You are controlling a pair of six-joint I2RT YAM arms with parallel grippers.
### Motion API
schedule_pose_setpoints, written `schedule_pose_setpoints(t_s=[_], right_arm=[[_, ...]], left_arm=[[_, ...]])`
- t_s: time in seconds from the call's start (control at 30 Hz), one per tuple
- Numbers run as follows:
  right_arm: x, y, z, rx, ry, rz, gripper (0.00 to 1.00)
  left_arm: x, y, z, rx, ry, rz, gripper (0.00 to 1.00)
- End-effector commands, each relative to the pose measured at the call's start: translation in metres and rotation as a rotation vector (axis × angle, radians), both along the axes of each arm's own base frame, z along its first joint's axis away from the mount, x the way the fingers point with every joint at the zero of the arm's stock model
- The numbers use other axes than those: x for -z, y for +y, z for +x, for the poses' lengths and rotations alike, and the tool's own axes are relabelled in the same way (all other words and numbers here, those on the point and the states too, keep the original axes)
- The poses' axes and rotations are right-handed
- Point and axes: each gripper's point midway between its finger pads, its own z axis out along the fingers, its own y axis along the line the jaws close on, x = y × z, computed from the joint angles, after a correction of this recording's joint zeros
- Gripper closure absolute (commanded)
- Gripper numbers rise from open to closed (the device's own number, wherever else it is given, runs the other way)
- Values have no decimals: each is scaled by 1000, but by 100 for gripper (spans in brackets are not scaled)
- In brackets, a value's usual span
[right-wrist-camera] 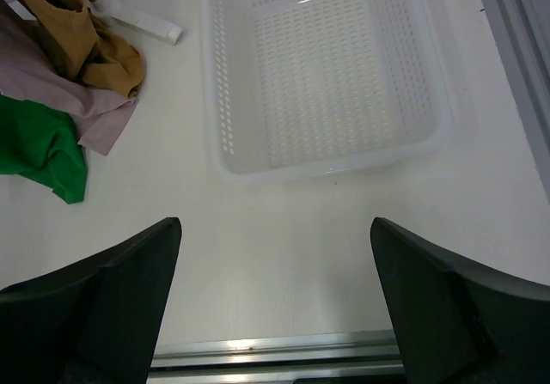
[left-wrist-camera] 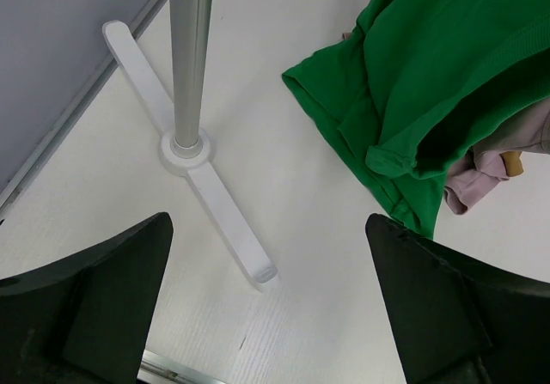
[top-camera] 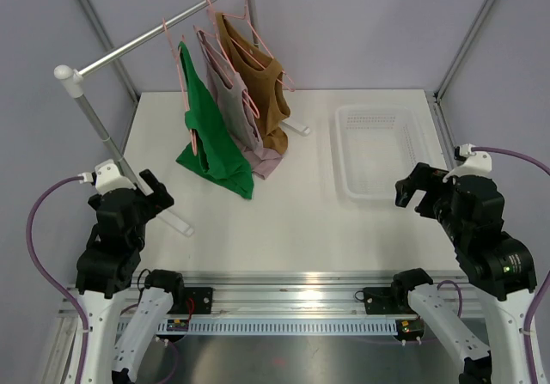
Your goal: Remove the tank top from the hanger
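Note:
Three tank tops hang on pink hangers (top-camera: 183, 66) from a silver rail (top-camera: 155, 33): a green one (top-camera: 209, 135) nearest, a mauve one (top-camera: 236, 109) in the middle, a brown one (top-camera: 262, 88) behind. Their hems rest on the table. My left gripper (top-camera: 153, 193) is open and empty near the rack's front foot, left of the green top (left-wrist-camera: 447, 83). My right gripper (top-camera: 414, 193) is open and empty at the near right, just in front of the basket. The right wrist view shows the hems of the green (right-wrist-camera: 39, 148), mauve (right-wrist-camera: 82, 105) and brown (right-wrist-camera: 94, 53) tops.
A white perforated basket (top-camera: 378, 148) stands at the right of the table; it also shows in the right wrist view (right-wrist-camera: 326, 75). The rack's upright pole (left-wrist-camera: 189, 57) and white foot bar (left-wrist-camera: 228, 225) lie just ahead of my left gripper. Grey walls enclose the table.

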Motion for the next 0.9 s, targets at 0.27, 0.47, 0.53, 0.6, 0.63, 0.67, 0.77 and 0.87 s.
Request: schedule_pose_setpoints(t_s=[0.27,0.47,0.53,0.6,0.63,0.67,0.77,0.87], right_arm=[[-8,32,18,-107,-39,114,1],[-3,45,23,-153,-19,154,1],[-1,48,22,-164,-18,163,1],[1,49,24,-167,-18,169,1],[1,50,24,-171,-19,171,1],[1,50,24,-171,-19,175,1],[0,62,21,-233,-12,206,0],[-1,69,18,-269,-11,226,0]], left_arm=[[-10,-16,7,39,-17,-96,1],[-80,-53,17,226,-142,-194,1],[-110,-65,25,285,-168,-220,1],[-128,-72,32,315,-181,-227,1],[-130,-75,46,322,-155,-224,1],[-155,-76,46,333,-204,-215,1],[-167,-81,76,354,-176,-180,1],[-179,-86,105,364,-144,-158,4]])
